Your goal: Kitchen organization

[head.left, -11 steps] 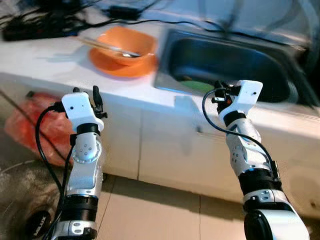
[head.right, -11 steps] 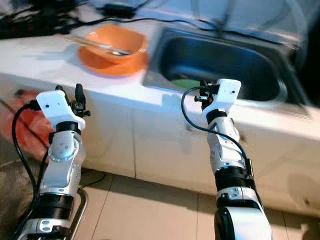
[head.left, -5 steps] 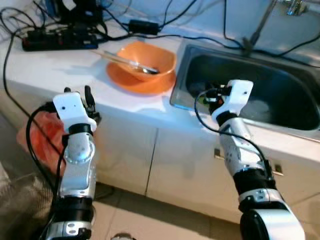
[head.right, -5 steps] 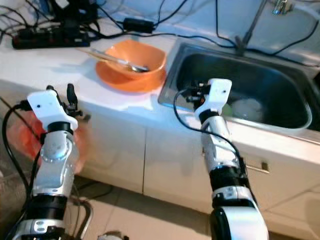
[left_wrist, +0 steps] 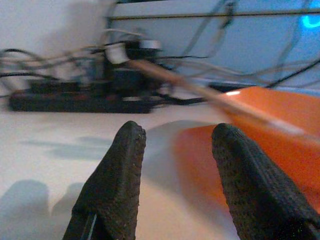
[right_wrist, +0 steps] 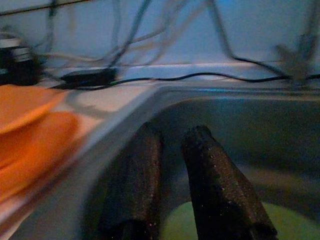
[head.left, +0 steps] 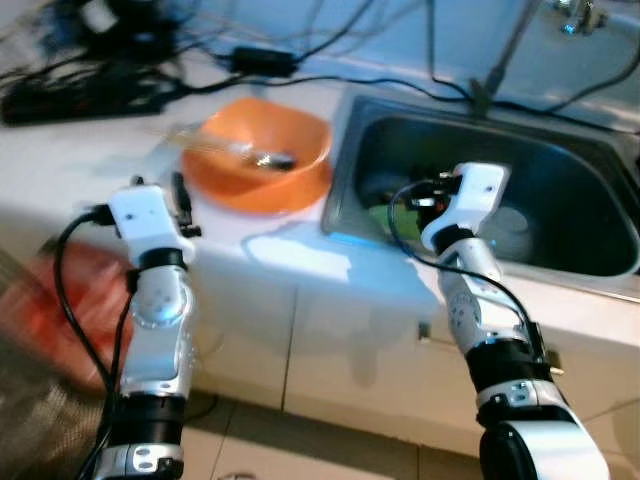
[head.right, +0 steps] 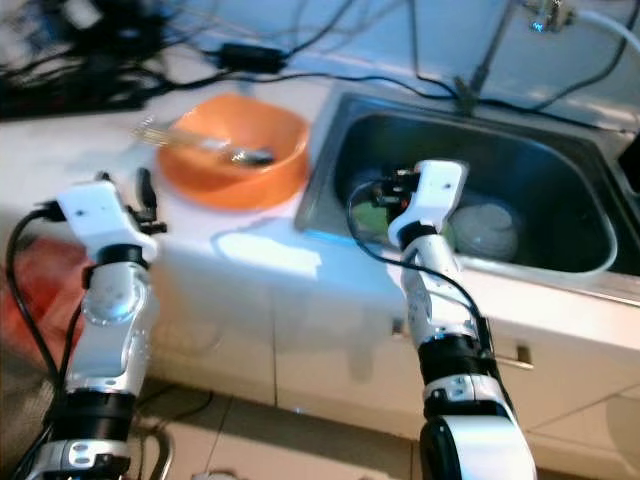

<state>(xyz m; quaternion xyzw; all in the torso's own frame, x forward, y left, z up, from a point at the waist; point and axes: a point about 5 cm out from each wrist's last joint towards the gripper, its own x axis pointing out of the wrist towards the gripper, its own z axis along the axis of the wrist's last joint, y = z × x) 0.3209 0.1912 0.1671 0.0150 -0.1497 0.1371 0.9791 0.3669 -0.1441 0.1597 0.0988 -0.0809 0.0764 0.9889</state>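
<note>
While your head camera looks down across the white counter [head.left: 90, 140], take the steel sink [head.right: 330, 160] as your landmark. Just beside its left rim sits an orange bowl [head.left: 262, 135] stacked on an orange plate [head.left: 225, 190], with chopsticks [head.left: 215, 148] and what looks like a spoon lying across the bowl — the blur keeps you from telling more. Behind the bowl, farther from you than the sink's near edge, a black power strip [head.left: 80, 100] and a tangle of cables [head.left: 330, 40] run along the wall.

Your left gripper [left_wrist: 175, 165] hovers low over the counter to the left of the sink, its fingers [left_wrist: 117, 175] apart and empty, pointing at the plate's edge. Your right gripper [right_wrist: 172, 170] hangs over the sink's near-left corner, its fingers [right_wrist: 210, 180] nearly together with a narrow gap, clamped on nothing. Inside the basin you have a green dish [head.left: 385, 218] below that gripper and a white bowl [head.right: 487, 228] farther right. A faucet [head.right: 545, 12] stands behind the sink at the far right.
</note>
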